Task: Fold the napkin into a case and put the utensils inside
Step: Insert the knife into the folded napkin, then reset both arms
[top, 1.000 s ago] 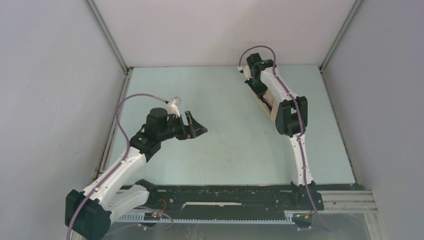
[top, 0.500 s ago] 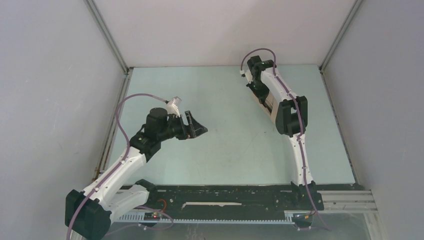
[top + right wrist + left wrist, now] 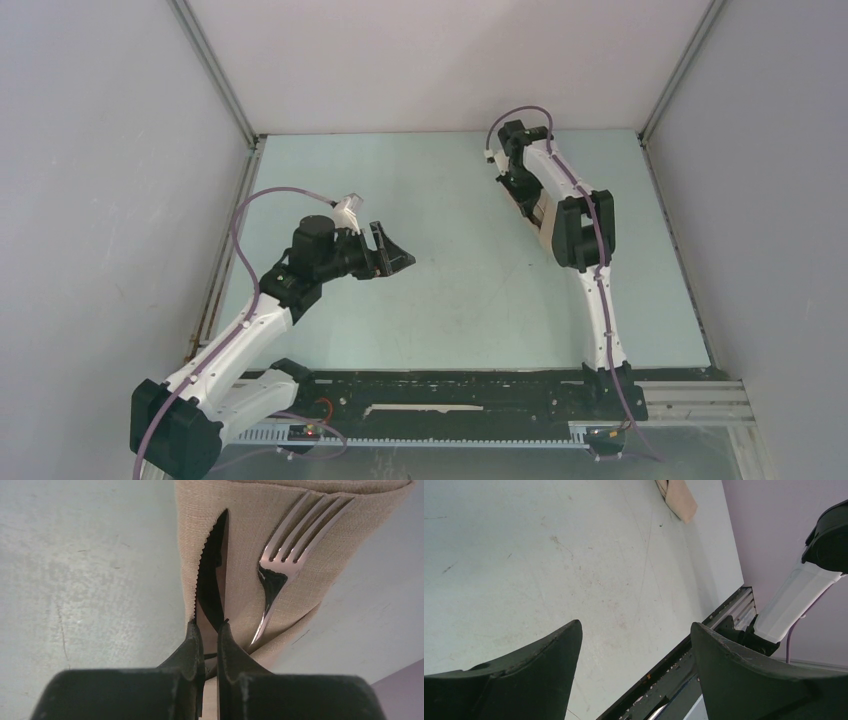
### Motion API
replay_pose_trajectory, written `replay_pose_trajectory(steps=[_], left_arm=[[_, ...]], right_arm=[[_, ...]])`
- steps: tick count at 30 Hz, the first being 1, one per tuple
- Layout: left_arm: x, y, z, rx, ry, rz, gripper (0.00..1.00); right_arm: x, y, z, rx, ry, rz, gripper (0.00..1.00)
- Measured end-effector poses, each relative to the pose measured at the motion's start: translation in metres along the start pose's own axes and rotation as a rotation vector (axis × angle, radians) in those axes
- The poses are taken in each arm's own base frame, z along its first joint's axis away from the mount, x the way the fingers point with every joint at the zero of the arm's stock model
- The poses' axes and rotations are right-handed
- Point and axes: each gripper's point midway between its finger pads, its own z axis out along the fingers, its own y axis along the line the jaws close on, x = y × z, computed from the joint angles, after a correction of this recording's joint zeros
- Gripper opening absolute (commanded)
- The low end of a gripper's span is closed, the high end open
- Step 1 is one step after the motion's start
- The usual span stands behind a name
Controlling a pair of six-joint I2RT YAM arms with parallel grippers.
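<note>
Napkin case (image 3: 240,545) is sitting at the far right part of the table (image 3: 450,290), already folded into a narrow beige packet, and honestly the overhead view is barely showing it. The pale green table is taking up most of that shot. The right arm (image 3: 597,300) is reaching out over the packet and covering nearly all of it, so only a strip of tan is peeking out beside the forearm. The left arm (image 3: 250,325) is hanging over the left half, well apart from the cloth. The left gripper (image 3: 635,627) is spread wide with nothing between its fingers, and its wrist camera is only catching one corner of the case, cut off by the top edge.

The right wrist view is doing the real work. The cloth is running off the top of that frame, so I can't tell how long it is. The black knife (image 3: 212,570) is lying along the left edge of the case, serrated side facing left, tip pointing away. Its handle end is disappearing behind the right gripper (image 3: 207,630), which is pinching in on it with only a sliver of gap showing. The silver fork (image 3: 272,577) is lying just beside the knife, tines fanning toward the far right corner. Its handle is slipping under a diagonal fold, so that part is hidden.
</note>
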Motion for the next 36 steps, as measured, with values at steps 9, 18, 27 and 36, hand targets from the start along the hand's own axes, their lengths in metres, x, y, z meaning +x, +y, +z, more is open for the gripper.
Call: replay_pose_trajectory(steps=[9,18,27,36], left_arm=[[0.000,0.000,0.000,-0.001,0.000,0.000,0.87],[0.000,0.000,0.000,-0.001,0.000,0.000,0.86],[0.006,0.003,-0.001,-0.008,0.008,-0.023,0.87],[-0.051,-0.041,-0.036,0.004,-0.115,0.005,0.99]], right_arm=[[0.004,-0.006,0.008,-0.003,0.011,0.032,0.28],[0.004,-0.002,0.010,0.005,0.001,0.051,0.53],[0.006,0.018,-0.134,0.002,-0.273,0.147,1.00],[0.125,0.131,-0.363,-0.328,-0.932,0.161,1.00]])
